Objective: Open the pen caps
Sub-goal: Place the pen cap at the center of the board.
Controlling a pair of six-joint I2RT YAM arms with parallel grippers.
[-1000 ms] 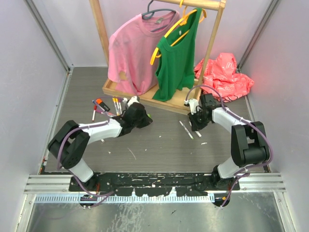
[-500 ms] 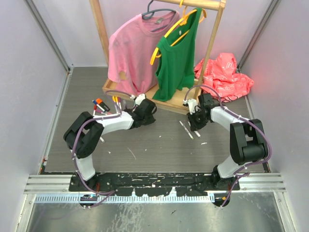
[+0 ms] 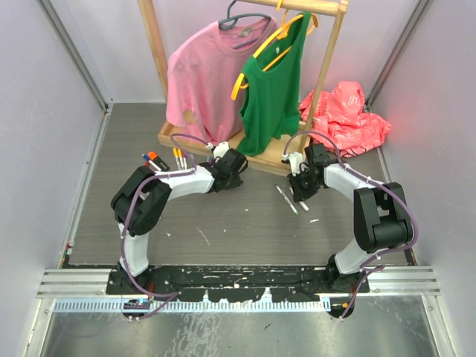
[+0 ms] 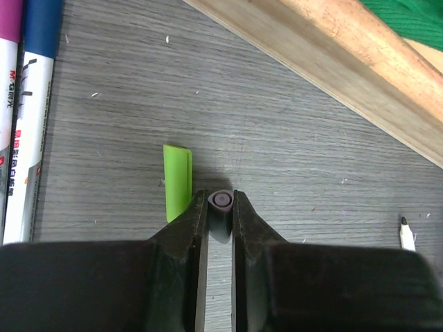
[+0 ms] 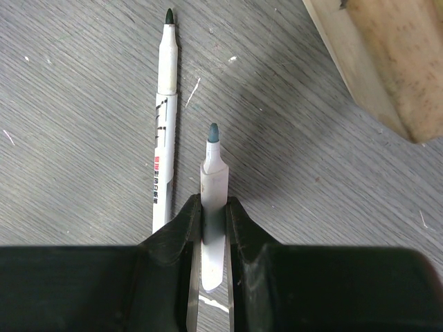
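Where both arms reach toward the rack base [image 3: 169,136] at mid-frame in the top view, the left tool [image 3: 227,165] and right tool [image 3: 301,186] sit low over the counter [image 3: 223,219]; capped pens [image 3: 155,159] lie centre left. Left wrist view: the tool pinches a purple cap [image 4: 220,202] end-on, probably to drop it beside the green cap [image 4: 177,181] lying just left. Right wrist view: the tool clamps an uncapped marker [image 5: 213,183], tip up-frame, parallel to another bare marker [image 5: 165,124], apparently for laying alongside.

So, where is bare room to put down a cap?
Free: the middle grey tabletop, from the wooden rack base to the near edge. Crowded: capped marker cluster at left rear; loose white marker beside the right end effector.
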